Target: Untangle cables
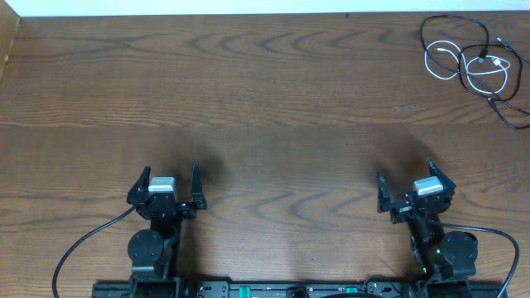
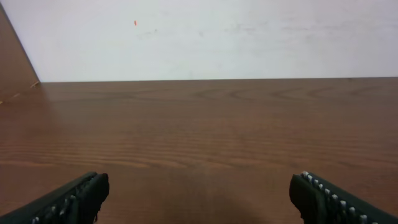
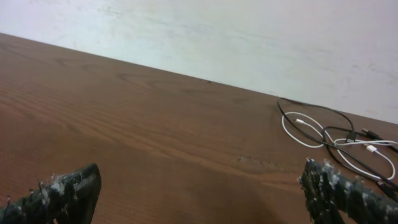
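The black cable (image 1: 451,22) and the white cable (image 1: 441,60) lie tangled in a loose heap at the table's far right corner. The black one loops around and trails off toward the right edge. The white one forms small loops inside it. Both also show in the right wrist view, black (image 3: 311,107) and white (image 3: 292,132), far ahead to the right. My left gripper (image 1: 166,187) is open and empty at the near left. My right gripper (image 1: 414,188) is open and empty at the near right, well short of the cables. The left wrist view shows only bare table between the fingers (image 2: 199,193).
The brown wooden table (image 1: 248,99) ends at a white wall along the far edge. A wooden side panel (image 2: 12,56) stands at the far left. Thick black arm wires (image 1: 83,244) run along the near edge beside both arm bases.
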Action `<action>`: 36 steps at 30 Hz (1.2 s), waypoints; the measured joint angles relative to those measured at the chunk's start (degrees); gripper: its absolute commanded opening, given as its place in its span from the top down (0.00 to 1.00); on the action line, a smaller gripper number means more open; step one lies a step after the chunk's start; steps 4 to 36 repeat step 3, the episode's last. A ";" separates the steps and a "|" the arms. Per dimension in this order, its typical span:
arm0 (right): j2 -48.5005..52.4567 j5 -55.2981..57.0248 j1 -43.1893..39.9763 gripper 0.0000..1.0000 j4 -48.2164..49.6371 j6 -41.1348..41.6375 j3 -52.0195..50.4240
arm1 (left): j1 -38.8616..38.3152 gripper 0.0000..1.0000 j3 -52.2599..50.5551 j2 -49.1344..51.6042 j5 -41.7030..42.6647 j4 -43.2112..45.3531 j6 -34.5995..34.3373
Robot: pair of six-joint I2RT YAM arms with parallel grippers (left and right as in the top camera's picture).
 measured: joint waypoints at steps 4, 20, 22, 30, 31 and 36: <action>-0.02 0.00 0.00 0.01 0.00 0.02 0.00 | 0.00 0.02 0.00 0.00 -0.02 0.00 -0.02; -0.02 0.00 0.00 0.01 0.00 0.02 0.00 | 0.00 0.02 0.00 0.00 -0.02 0.00 -0.02; -0.02 0.00 0.00 0.01 0.00 0.02 0.00 | 0.00 0.02 0.00 0.00 -0.02 0.00 -0.02; -0.02 0.00 0.00 0.01 0.00 0.02 0.00 | 0.00 0.02 0.00 0.00 -0.02 0.00 -0.02; -0.02 0.00 0.00 0.01 0.00 0.02 0.00 | 0.00 0.02 0.00 0.00 -0.02 0.00 -0.02; -0.02 0.00 0.00 0.01 0.00 0.02 0.00 | 0.00 0.02 0.00 0.00 -0.02 0.00 -0.02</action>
